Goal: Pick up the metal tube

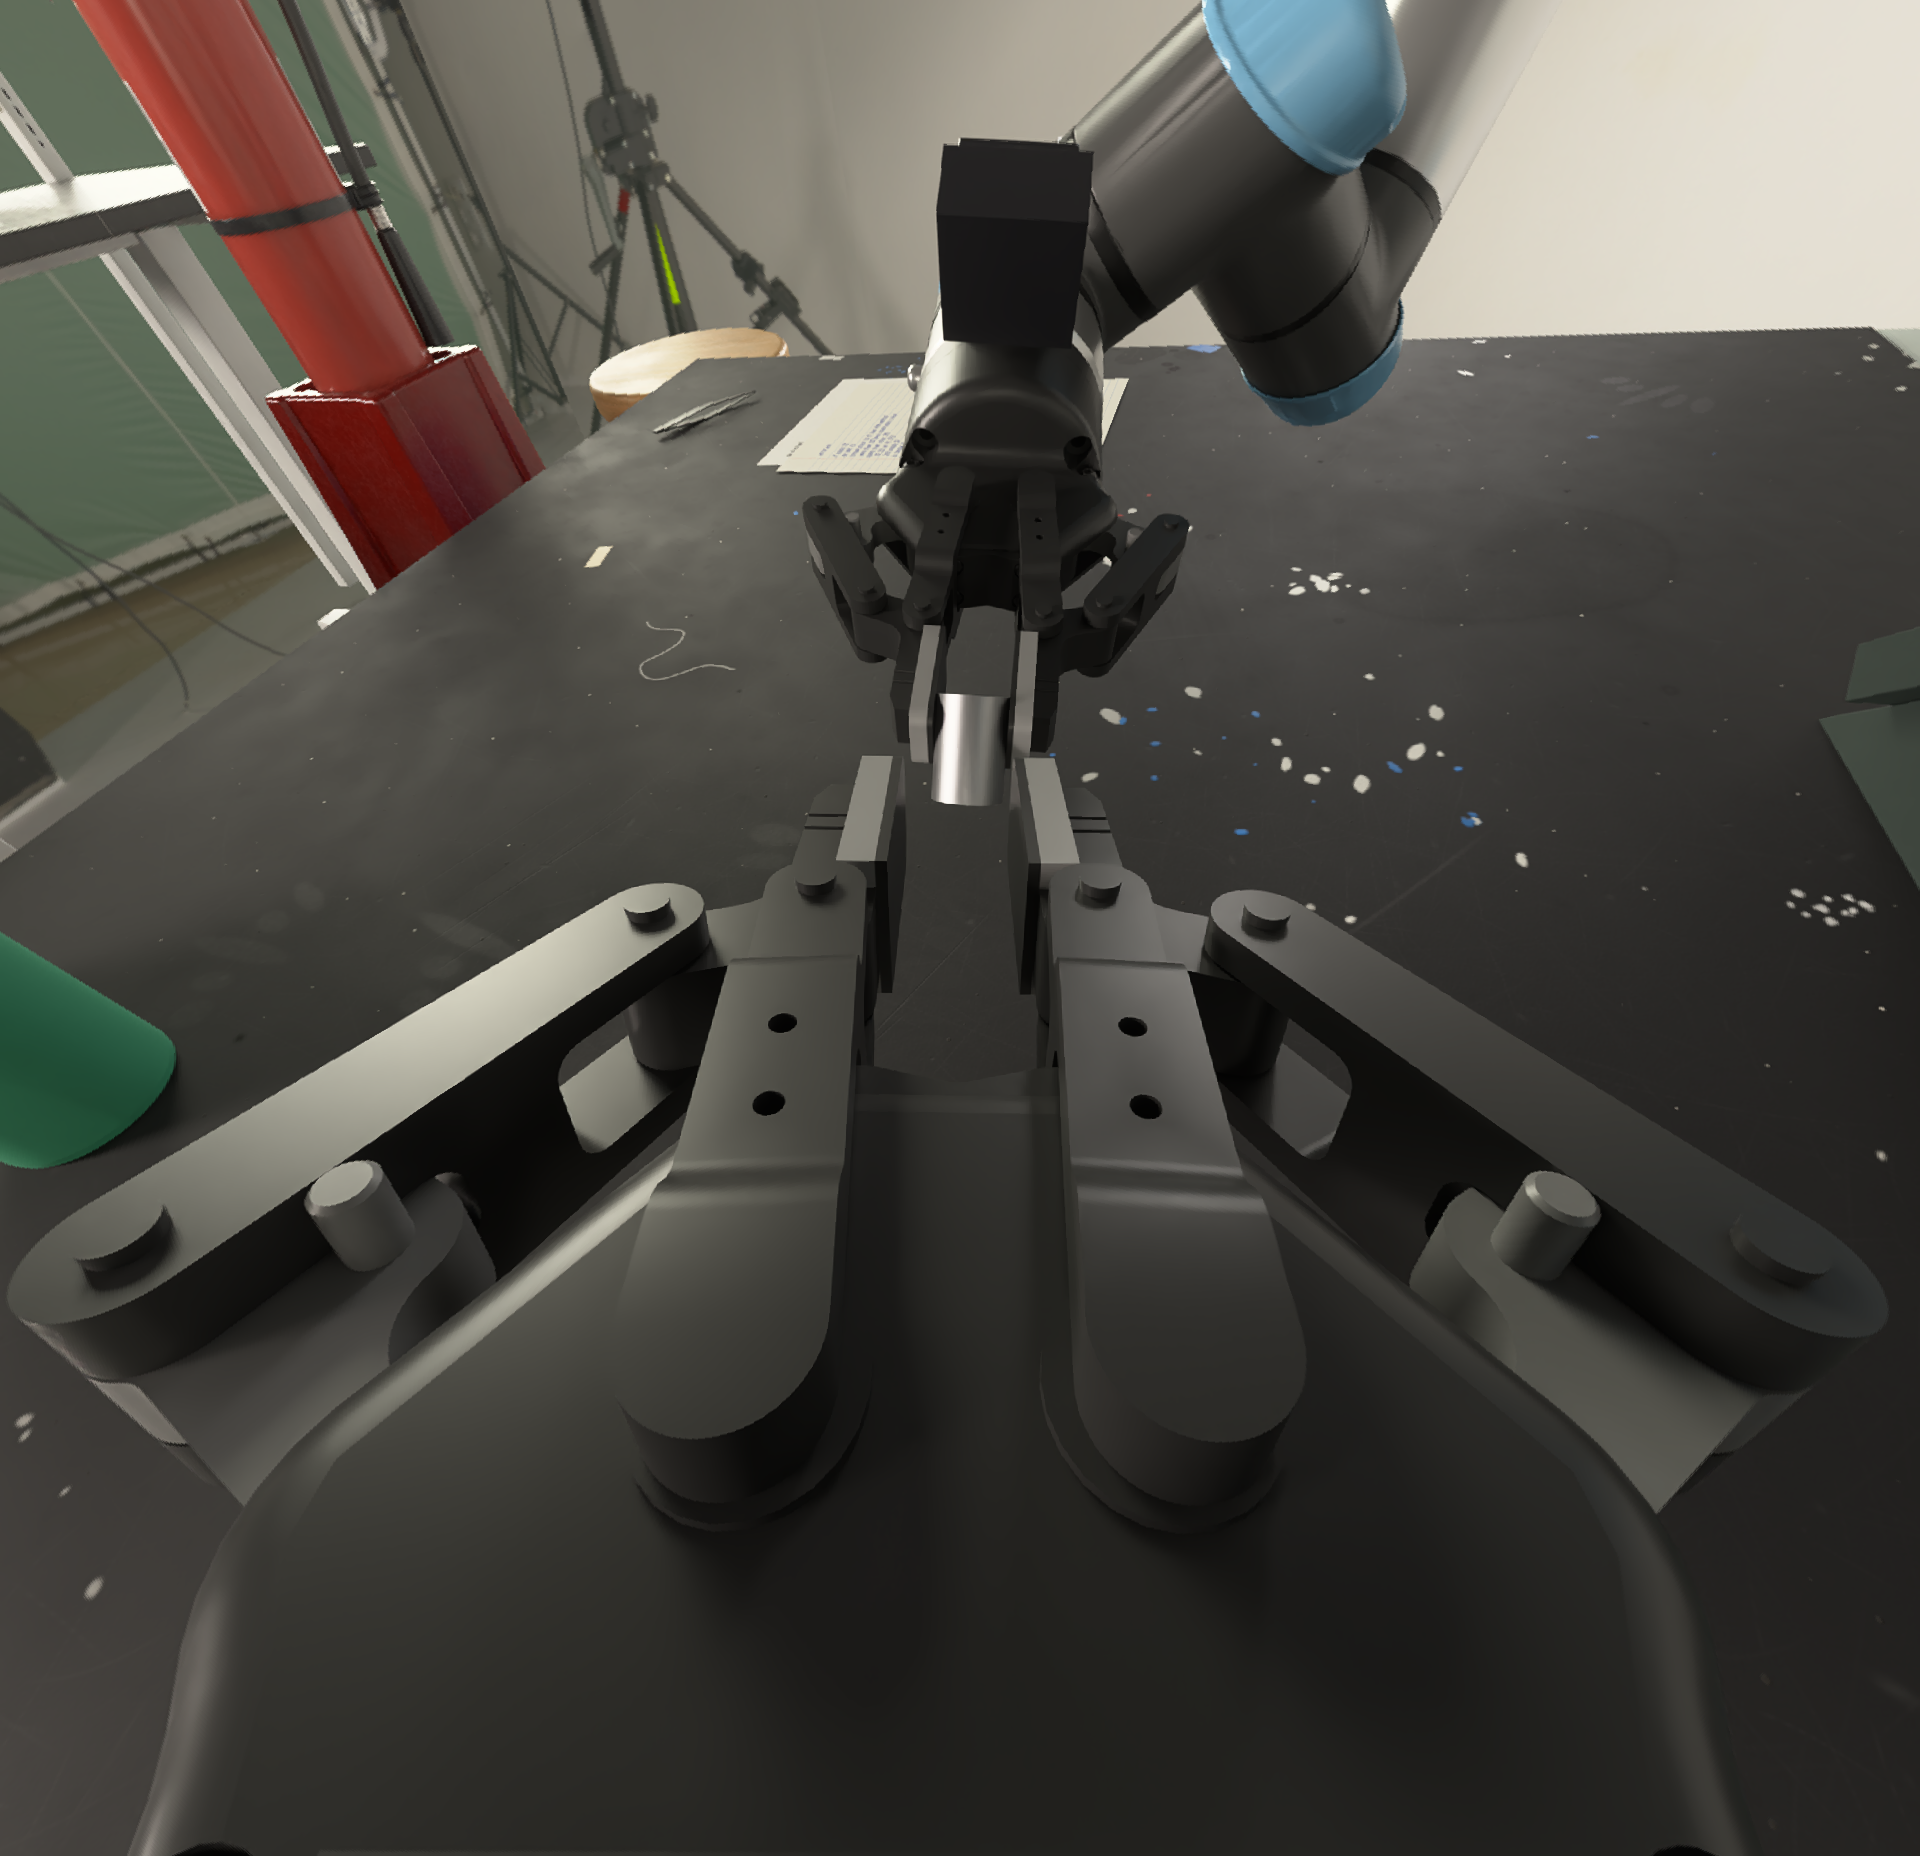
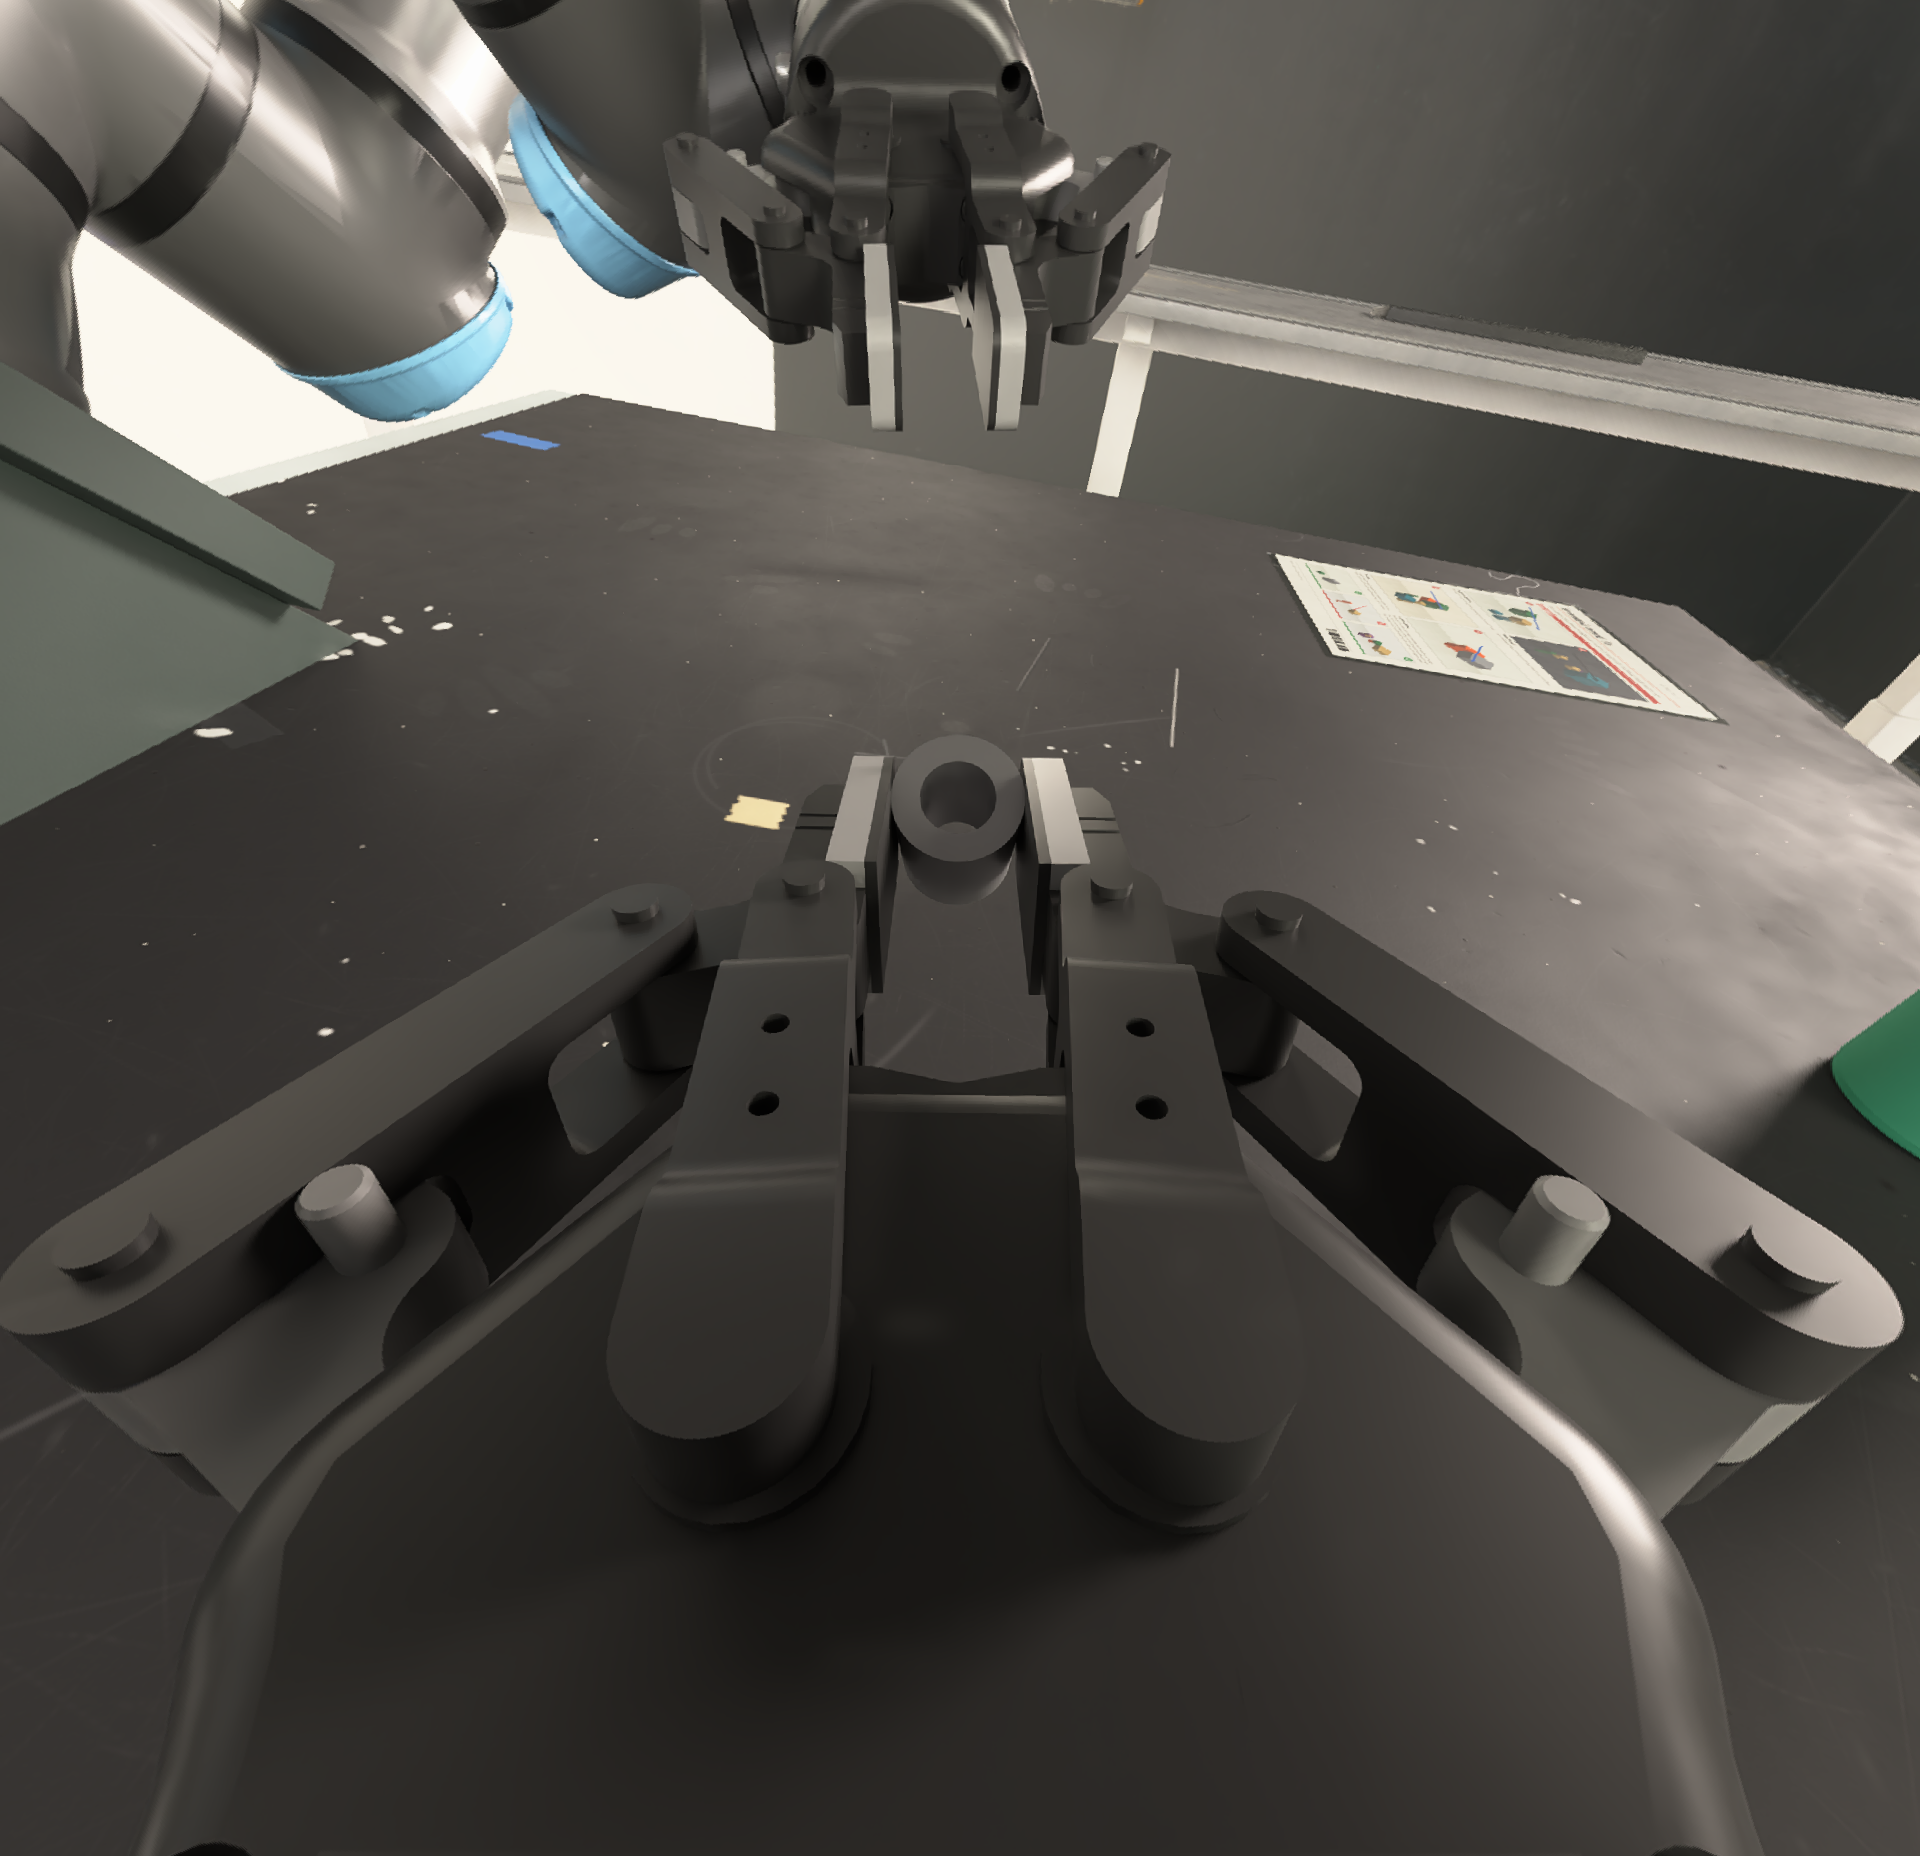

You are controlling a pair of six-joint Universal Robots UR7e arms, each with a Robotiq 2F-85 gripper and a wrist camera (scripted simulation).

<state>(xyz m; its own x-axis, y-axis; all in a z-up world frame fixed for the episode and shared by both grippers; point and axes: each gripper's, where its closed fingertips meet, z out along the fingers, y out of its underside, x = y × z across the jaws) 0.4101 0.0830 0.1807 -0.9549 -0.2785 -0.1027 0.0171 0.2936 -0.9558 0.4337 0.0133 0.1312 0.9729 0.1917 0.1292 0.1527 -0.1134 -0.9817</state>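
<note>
The metal tube (image 2: 956, 852) is a short, shiny cylinder seen end-on in the right wrist view. My right gripper (image 2: 957, 807) is shut on it, one pad on each side. In the left wrist view the tube (image 1: 962, 767) sticks out of the right gripper (image 1: 971, 738) towards the camera and looks raised off the black table (image 1: 416, 819). My left gripper (image 1: 956, 819) is partly open and empty, its fingertips just short of the tube's near end. It also shows in the right wrist view (image 2: 942, 419), above and beyond the tube.
A green object (image 1: 62, 1058) stands at the table's edge. A paper sheet (image 1: 831, 435) and tweezers (image 1: 707, 412) lie at the far side. A printed sheet (image 2: 1475, 632) lies to the right. A grey-green box (image 2: 125, 559) sits on the left. A red fire extinguisher (image 1: 229, 144) stands beyond the table.
</note>
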